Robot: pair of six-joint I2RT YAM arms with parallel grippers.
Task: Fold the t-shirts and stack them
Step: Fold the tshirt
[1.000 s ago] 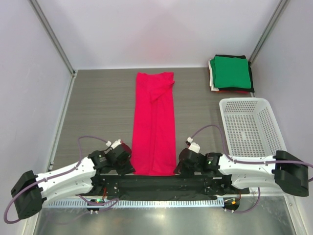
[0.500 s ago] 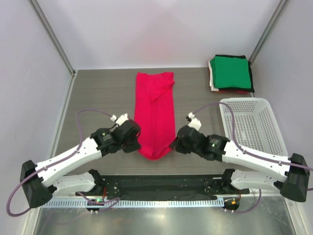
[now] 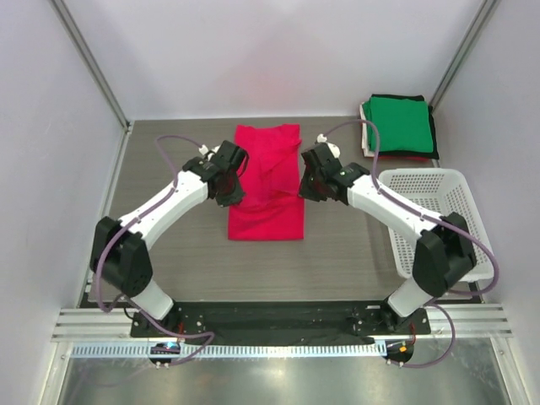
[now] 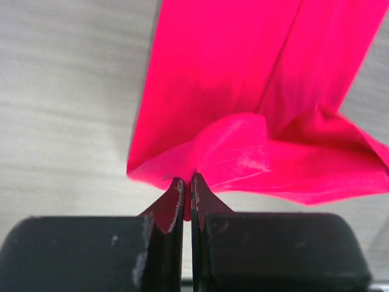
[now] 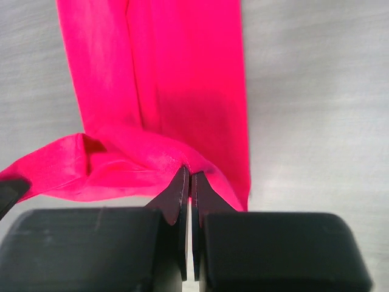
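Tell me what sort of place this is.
Probably a robot test cell: bare white walls box in a grey table, a left arm and right arm bolted to it hold a red shirt, with a folded stack in the corner.

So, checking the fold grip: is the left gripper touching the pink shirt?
Touching. The left wrist view shows the left gripper shut on a bunched edge of the pink shirt, with cloth pinched between its tips.

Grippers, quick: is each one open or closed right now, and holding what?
Left gripper: closed, pinching an edge of the red-pink t-shirt.
Right gripper: closed, pinching the same t-shirt.
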